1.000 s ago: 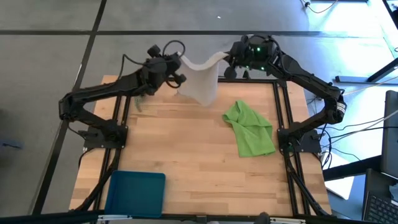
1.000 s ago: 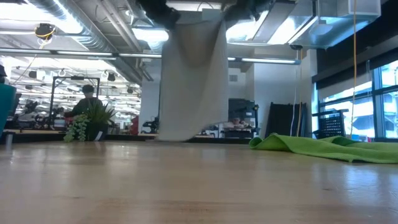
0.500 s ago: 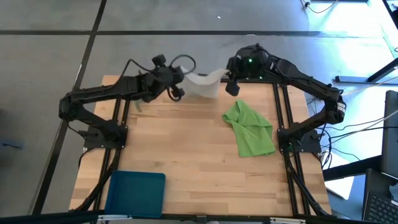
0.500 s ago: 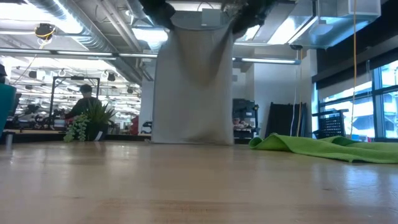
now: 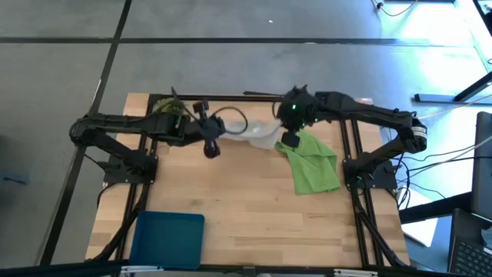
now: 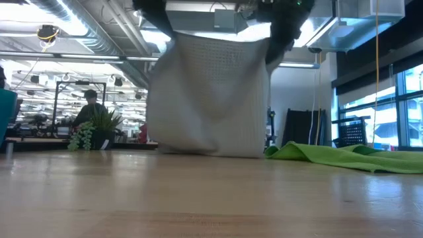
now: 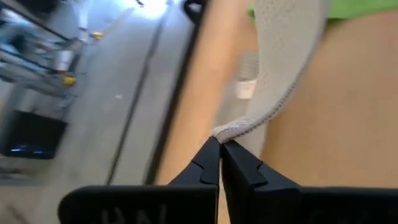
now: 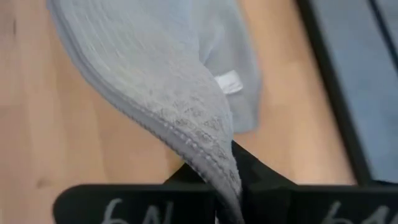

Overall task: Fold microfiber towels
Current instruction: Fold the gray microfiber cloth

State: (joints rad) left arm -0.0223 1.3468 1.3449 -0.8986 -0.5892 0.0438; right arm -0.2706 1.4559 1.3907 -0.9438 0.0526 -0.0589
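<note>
Left gripper (image 7: 219, 144) and right gripper (image 8: 231, 163), jaws each clamped on a top corner, hold the light grey microfiber towel (image 6: 210, 92) hanging just beside the lime green towel (image 5: 311, 160).

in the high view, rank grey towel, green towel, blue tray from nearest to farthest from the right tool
1. grey towel: pinched in the right tool, stretched toward the left arm.
2. green towel: crumpled on the table just beside it, right side.
3. blue tray: far off, at the table's near left corner.

Bright overhead daylight, glare upper right; both wrist views blurred, probably motion.
</note>
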